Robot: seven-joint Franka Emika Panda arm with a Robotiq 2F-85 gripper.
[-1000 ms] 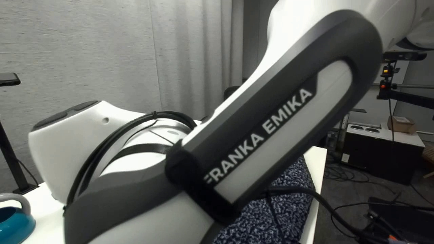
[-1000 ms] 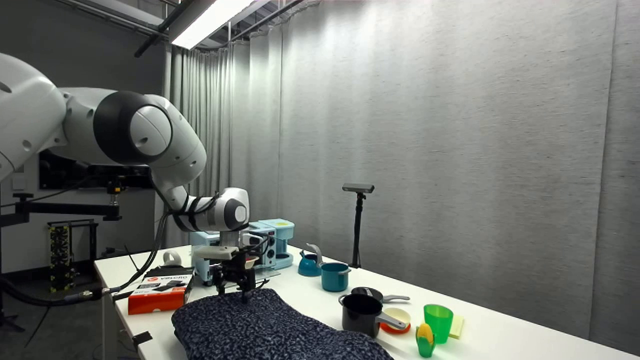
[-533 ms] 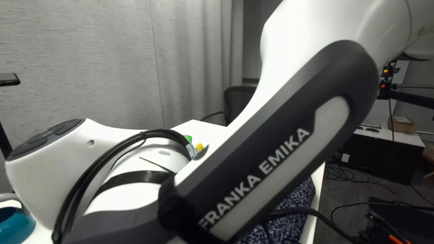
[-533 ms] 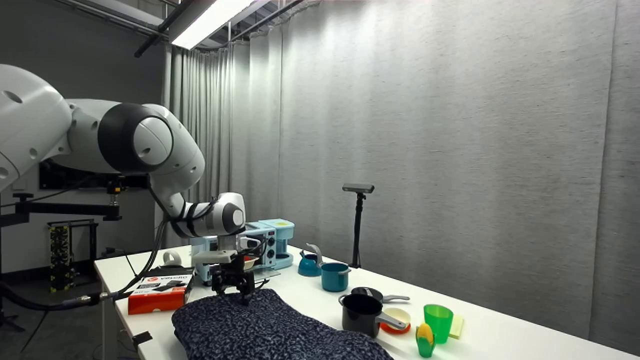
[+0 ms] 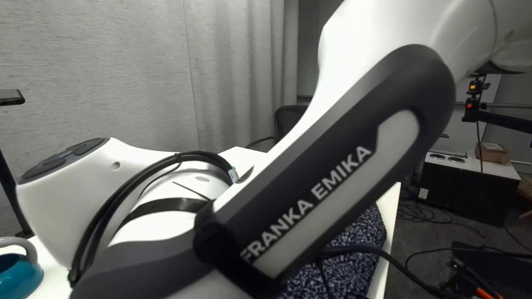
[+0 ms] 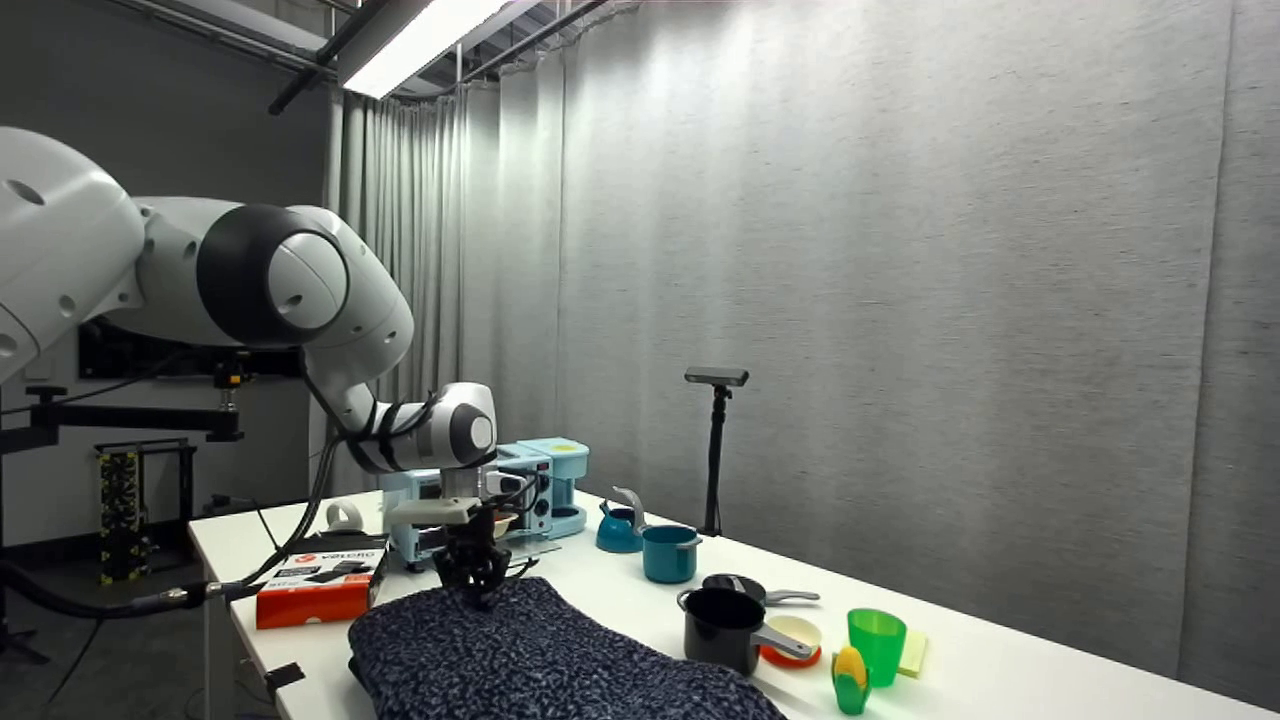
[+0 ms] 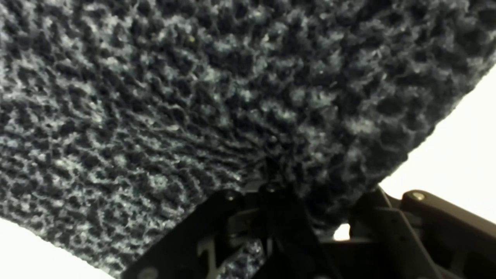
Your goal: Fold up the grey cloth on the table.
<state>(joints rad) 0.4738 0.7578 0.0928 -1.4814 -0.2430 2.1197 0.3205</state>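
The grey cloth [image 6: 560, 660], dark with pale speckles, lies spread over the near part of the white table [image 6: 600, 590]. In an exterior view my gripper [image 6: 482, 598] points down at the cloth's far edge, its fingers drawn close together. Bunched fabric of the cloth [image 7: 155, 97] fills the space between the fingers in the wrist view, and creases run in toward one fingertip. There the gripper [image 7: 321, 193] is shut on the cloth near its border. Another exterior view shows part of the cloth [image 5: 353, 257]; the arm hides the gripper there.
Left of the cloth sits an orange and white box [image 6: 318, 592]. Behind the gripper are light-blue toy appliances [image 6: 563, 490]. Along the right stand a teal kettle [image 6: 617, 535], a teal pot [image 6: 669, 555], a black pot [image 6: 720, 630] and a green cup [image 6: 877, 650].
The arm has come down, then lifted slightly. My gripper's fingers, apart half a second ago, have closed together on the cloth's edge, and that edge has shifted a little to the right.
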